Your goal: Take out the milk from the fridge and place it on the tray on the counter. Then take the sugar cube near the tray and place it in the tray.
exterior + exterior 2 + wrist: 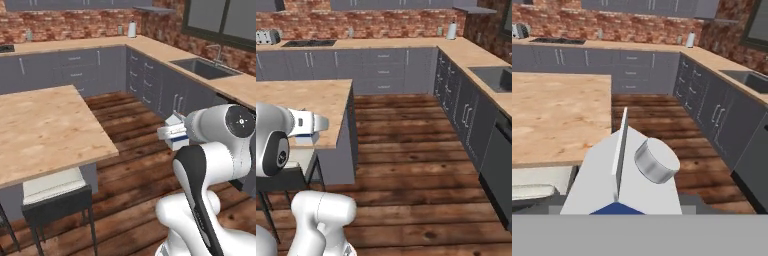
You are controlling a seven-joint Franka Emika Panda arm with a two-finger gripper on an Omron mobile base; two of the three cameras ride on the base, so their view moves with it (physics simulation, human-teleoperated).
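The milk [176, 137], a small white carton with a blue band, hangs in the air over the wooden floor with my gripper [173, 131] shut on it. In the right base view the gripper [310, 128] and the milk [304, 136] sit in front of the island's edge. The hand view looks down on the milk [624, 175], its gabled top and grey cap close up, and the carton hides my fingertips. The counter [155, 50] runs along the brick walls. The fridge, the tray and the sugar cube are out of view.
A wooden island table [45, 125] stands to the left with a stool [55, 192] tucked at its near edge. A sink [205, 67] is set into the right-hand counter. Open wooden floor [411, 165] lies between the island and the grey cabinets.
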